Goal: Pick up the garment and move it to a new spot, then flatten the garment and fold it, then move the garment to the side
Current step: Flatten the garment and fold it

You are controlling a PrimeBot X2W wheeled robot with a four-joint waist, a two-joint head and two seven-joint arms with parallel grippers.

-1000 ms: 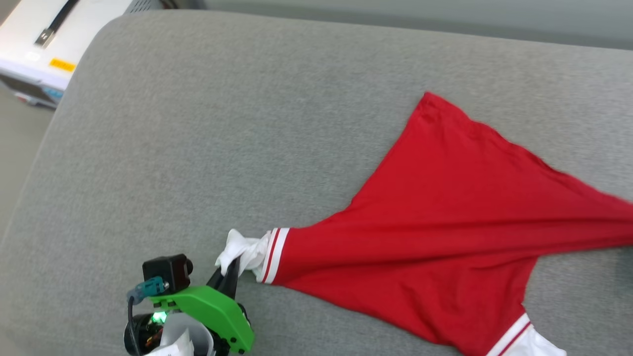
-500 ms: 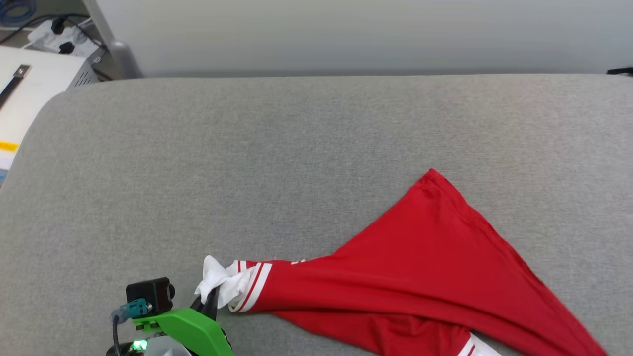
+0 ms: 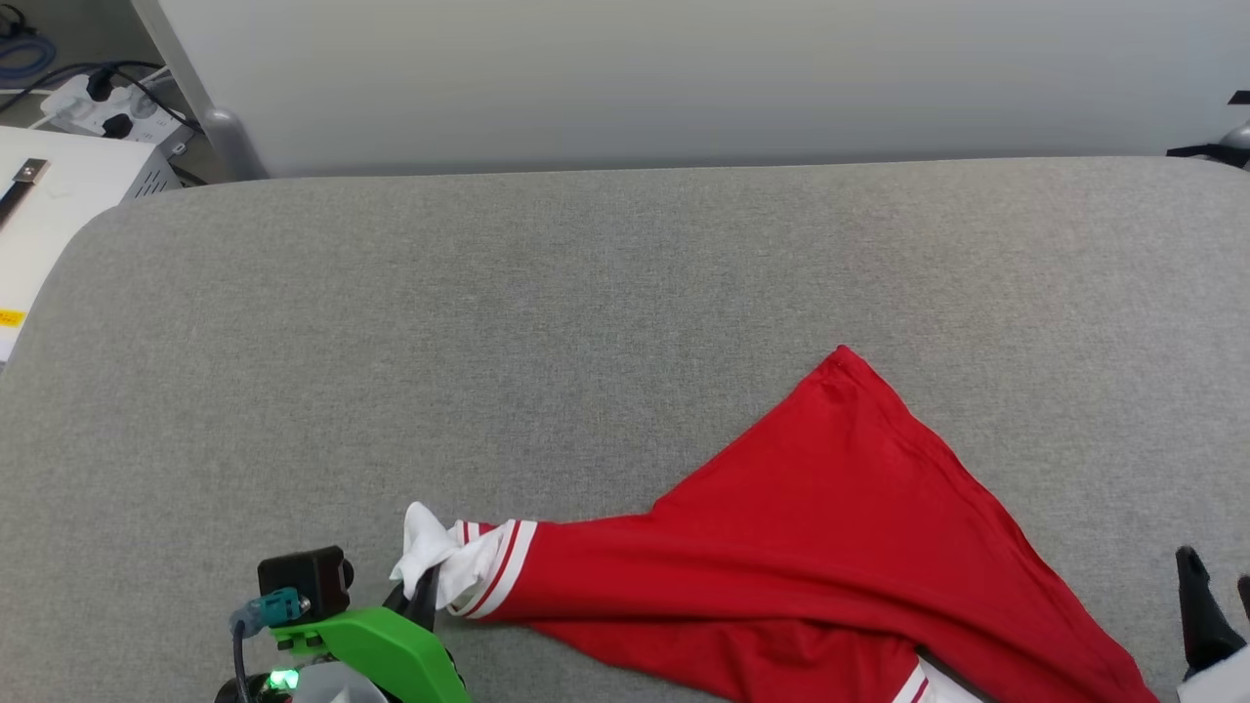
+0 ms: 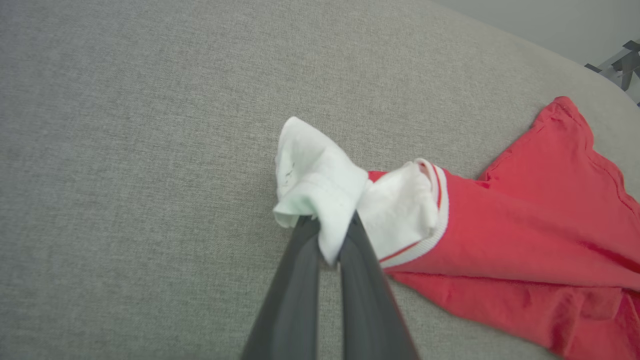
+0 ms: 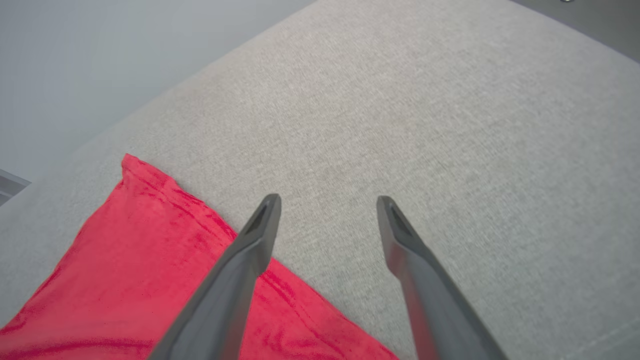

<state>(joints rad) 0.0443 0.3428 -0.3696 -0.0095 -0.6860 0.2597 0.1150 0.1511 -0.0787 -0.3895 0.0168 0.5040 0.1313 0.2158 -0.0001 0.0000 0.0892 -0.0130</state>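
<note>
The garment lies on the grey cushion as a bright red triangle, its point toward the back. Its white sleeve with striped trim is bunched at the left end. My left gripper is shut on that sleeve, and the left wrist view shows the white cloth pinched between the two dark fingers of the left gripper. My right gripper stands open at the lower right, just off the red edge. In the right wrist view the right gripper holds nothing, with the garment under its left finger.
A white box sits off the cushion's left end, with a power strip and cables behind it. A pale wall runs along the back. Bare grey cushion spreads left and behind the garment.
The head camera has tilted up and turned. The garment's right end, drawn taut off the right edge a second ago, now lies slack. My right gripper's fingers have come into view.
</note>
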